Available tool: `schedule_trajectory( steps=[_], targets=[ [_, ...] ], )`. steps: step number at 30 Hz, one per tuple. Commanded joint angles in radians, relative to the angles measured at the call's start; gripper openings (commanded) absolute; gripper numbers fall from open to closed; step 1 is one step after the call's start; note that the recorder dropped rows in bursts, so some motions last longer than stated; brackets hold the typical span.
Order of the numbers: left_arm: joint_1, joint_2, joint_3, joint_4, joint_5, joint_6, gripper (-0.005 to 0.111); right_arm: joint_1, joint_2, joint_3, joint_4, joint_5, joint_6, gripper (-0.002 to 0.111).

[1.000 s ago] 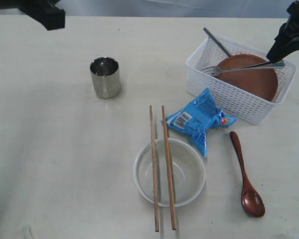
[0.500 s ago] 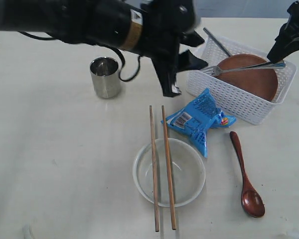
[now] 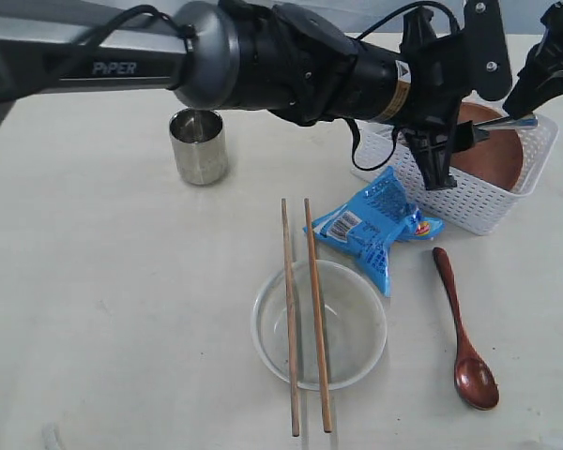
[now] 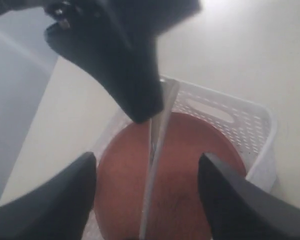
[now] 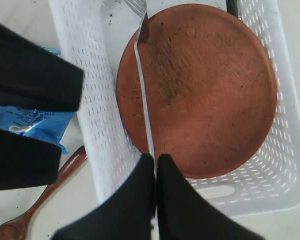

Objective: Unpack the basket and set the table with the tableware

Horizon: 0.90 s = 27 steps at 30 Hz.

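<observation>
Pale cream table (image 3: pixel 94 309) w/ the white basket (image 3: pixel 469 202) at its far right side in the ext. view. Brown plate (image 5: pixel 205 90) lies inside the basket. My R pincer (image 5: pixel 156 162) is fully closed on the handle of the metal fork (image 5: pixel 141 85). The fork reaches across over the plate, tines toward the opposite basket wall; I cannot tell if it touches the plate. My L pincer (image 4: pixel 147 160) is spread wide & holds nothing. It hangs above the plate, one finger on each side of the fork.

Out on the table:
- steel cup (image 3: pixel 198 145) upright, well apart to the left
- off-white bowl (image 3: pixel 352 328) at the front, w/ 2 chopsticks (image 3: pixel 316 309) laid across its rim
- dark wooden spoon (image 3: pixel 476 380) right of the bowl
- blue packet (image 3: pixel 375 225) btw bowl & basket, just beside the basket
</observation>
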<state>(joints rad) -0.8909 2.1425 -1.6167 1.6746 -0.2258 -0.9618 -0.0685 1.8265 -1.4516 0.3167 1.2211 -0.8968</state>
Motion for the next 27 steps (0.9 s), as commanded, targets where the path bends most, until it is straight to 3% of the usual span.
schedule_trajectory(
  steps=[1,24,27],
  targets=[
    [-0.005,0.058,-0.058,-0.011,-0.032,-0.001,0.057,0.001,-0.008,-0.001,-0.006,0.000,0.002,0.000],
    [-0.006,0.255,-0.244,-0.008,-0.002,0.064,0.057,0.001,-0.008,-0.001,-0.013,0.000,0.007,0.000],
    [-0.006,0.257,-0.244,-0.008,-0.006,0.064,0.051,0.001,-0.008,-0.001,-0.013,0.000,0.007,0.000]
  ],
)
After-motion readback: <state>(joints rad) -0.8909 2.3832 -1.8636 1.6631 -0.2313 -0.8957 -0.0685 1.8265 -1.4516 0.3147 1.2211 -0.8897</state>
